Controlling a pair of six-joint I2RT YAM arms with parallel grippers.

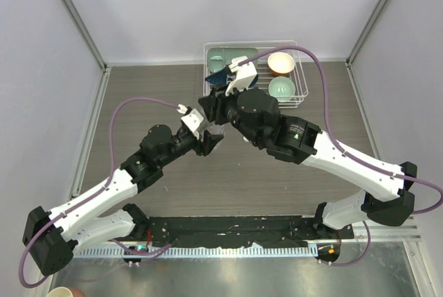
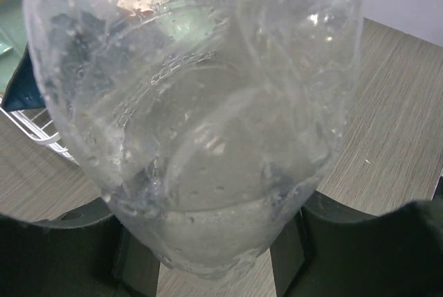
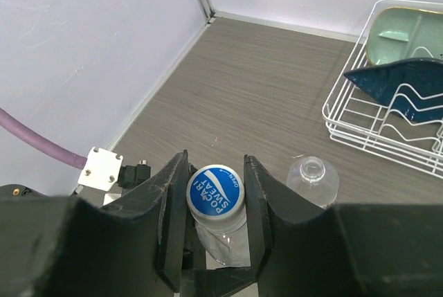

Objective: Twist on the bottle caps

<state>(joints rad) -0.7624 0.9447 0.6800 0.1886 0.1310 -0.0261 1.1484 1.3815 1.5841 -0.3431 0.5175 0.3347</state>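
In the right wrist view my right gripper point(image 3: 216, 193) is shut on a bottle cap point(image 3: 215, 189), white-rimmed with a blue printed top, sitting on the neck of a clear bottle point(image 3: 225, 238). My left gripper point(image 2: 214, 259) is shut on that bottle's clear body point(image 2: 201, 124), one dark finger on each side. In the top view the two grippers meet at mid-table, left point(image 1: 210, 143) below right point(image 1: 213, 113), and hide the bottle. A second clear bottle point(image 3: 313, 176) stands uncapped just right of my right gripper, its neck open. The other cap lies on the table beside my right arm.
A white wire dish rack point(image 1: 299, 84) stands at the back, holding an orange-lined bowl point(image 1: 281, 63), a green bowl point(image 1: 282, 88) and a green plate point(image 1: 225, 57). In the right wrist view the rack point(image 3: 346, 127) with a dark blue dish point(image 3: 401, 79) is close on the right.
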